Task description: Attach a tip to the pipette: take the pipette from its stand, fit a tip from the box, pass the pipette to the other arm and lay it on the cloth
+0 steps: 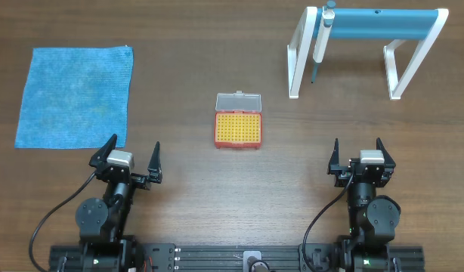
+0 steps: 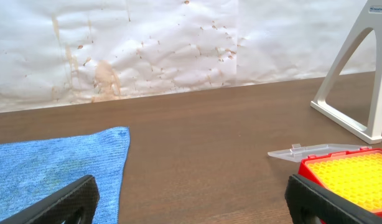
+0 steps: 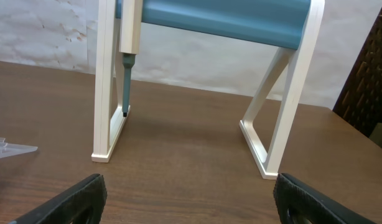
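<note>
Left gripper (image 1: 134, 148): wide open, fingers spread far apart, holding nothing. It sits close to its arm's base, on the left-arm side of the tip box (image 1: 237, 130) and nearer the bases than the box, apart from it.
Right gripper (image 1: 358, 147): also wide open and holding nothing. It sits close to its own base, on the right-arm side of the tip box and apart from it.
Pipette (image 1: 321, 41): one. It hangs upright on the stand (image 1: 379, 24), beyond the tip box on the right-arm side, at the stand's end nearer the box, with its slim end pointing down just beside the white leg.
Stand: one, with a blue crossbar on two white end frames, standing on the worktop (image 1: 217, 196) well apart from the tip box.
Tip box: one, red, in the middle of the worktop between the two arms. Its clear lid (image 1: 238, 101) is folded open on the side away from the bases, and a grid of yellow tips shows, too small to count.
Cloth (image 1: 75, 97): one, blue, lying flat on the worktop on the left-arm side of the tip box, well apart from it.
Grippers counted: two, neither touching any of the task's things.
</note>
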